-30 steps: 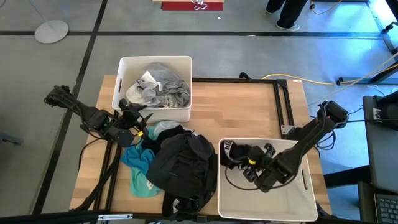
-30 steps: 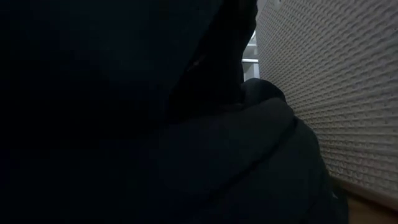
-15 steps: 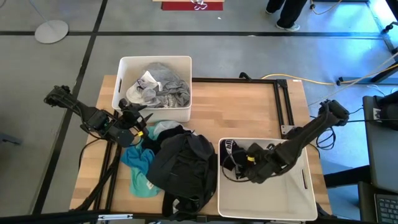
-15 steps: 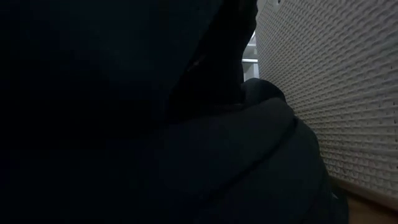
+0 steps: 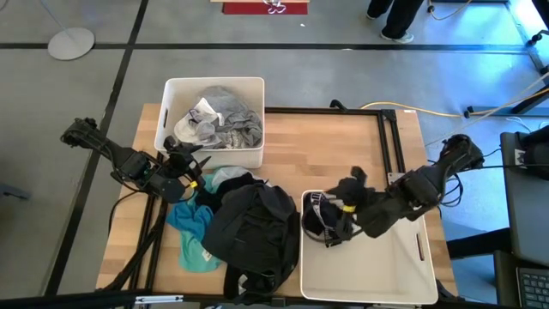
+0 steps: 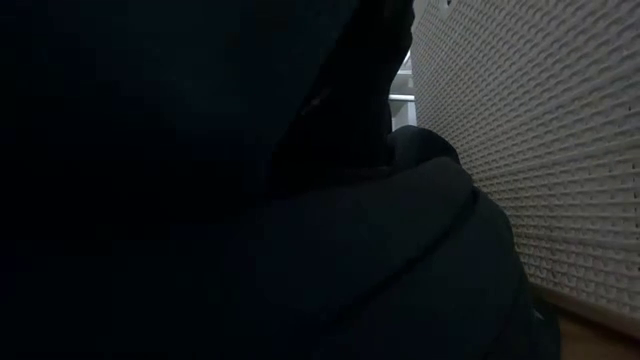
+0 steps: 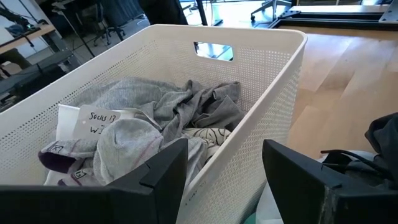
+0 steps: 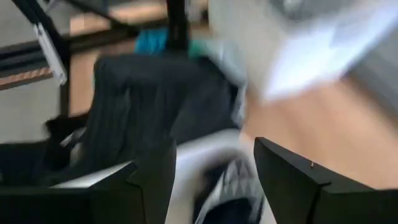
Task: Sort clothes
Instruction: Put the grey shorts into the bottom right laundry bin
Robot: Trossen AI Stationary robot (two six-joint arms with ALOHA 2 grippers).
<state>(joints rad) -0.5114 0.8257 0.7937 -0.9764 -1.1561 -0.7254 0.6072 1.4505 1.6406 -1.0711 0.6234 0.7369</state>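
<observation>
1. Presently the right claw (image 5: 345,209) hangs over the near bin (image 5: 403,276), jaws spread and empty, just above a black garment (image 5: 316,221) lying at that bin's left end.
2. The left claw (image 5: 190,167) waits wide and empty beside the far bin (image 5: 171,94) of grey and white clothes (image 5: 221,120).
3. The remaining pile (image 5: 244,227) lies on the bench (image 5: 326,146): soft, light and limp. Judged best pinched at a raised fold.

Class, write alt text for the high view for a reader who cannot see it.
On a wooden table, the right gripper hangs open over a black garment in the near white bin. The left gripper waits open beside the far bin of grey and white clothes. A black and teal pile lies between.
</observation>
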